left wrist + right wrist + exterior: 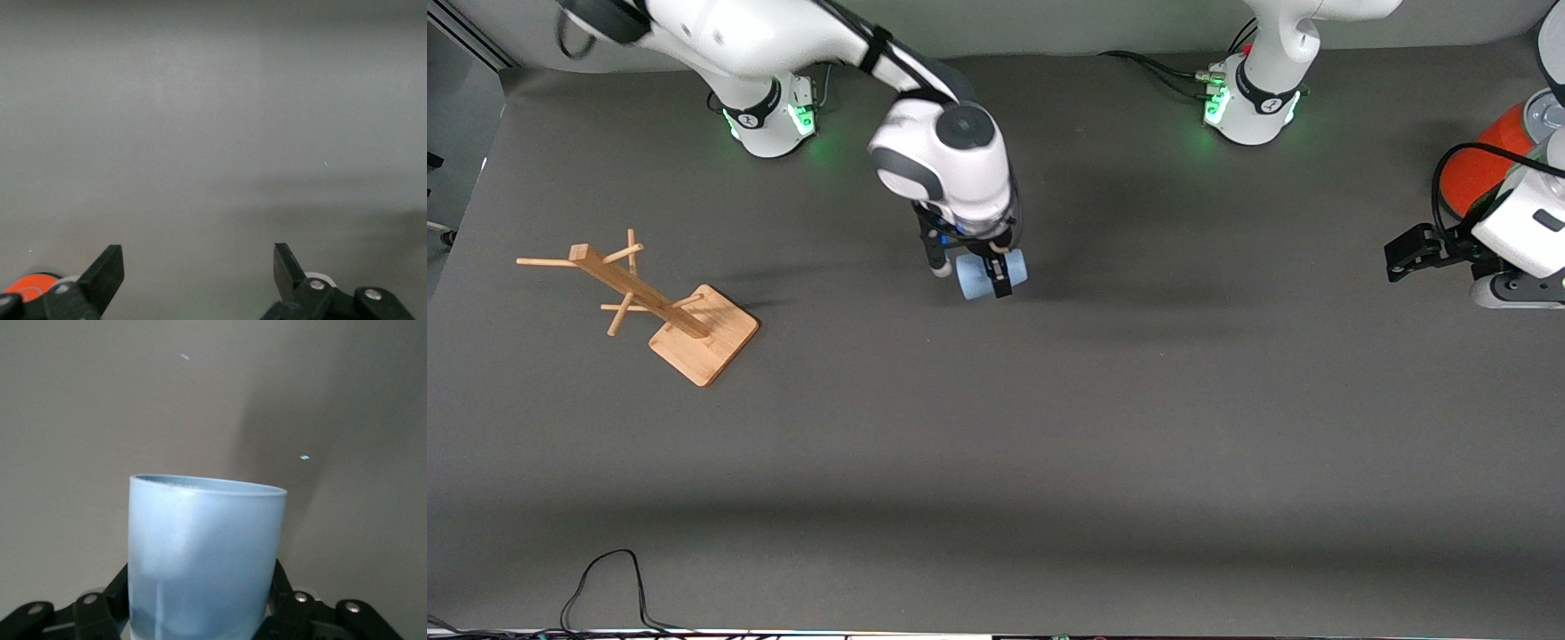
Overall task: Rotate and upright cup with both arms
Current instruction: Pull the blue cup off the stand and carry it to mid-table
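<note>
Front: one cup [978, 274] clamped sideways in the right gripper [971, 268], mid-table by the bases. One wooden rack [660, 307], one orange can [1489, 164]. Left gripper [1394, 265] waits.
Left wrist: jaws wide, nothing held.
Right wrist: one cup between fingers [100, 603].

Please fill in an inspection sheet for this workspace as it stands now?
Surface: dark grey matte table, no spills seen.
Job's things: small pale-blue tapered cup, lying sideways in the right gripper's hold.
Clutter: wooden peg rack toward the right arm's end; orange can with grey lid toward the left arm's end.
Grippers: right gripper shut on the cup, mid-table; left gripper open and empty, waiting beside the can.
Cables: black cable at the table's near edge; leads at the left arm's base.
Surroundings: floor and a few objects past the table's left edge, pale wall behind.
</note>
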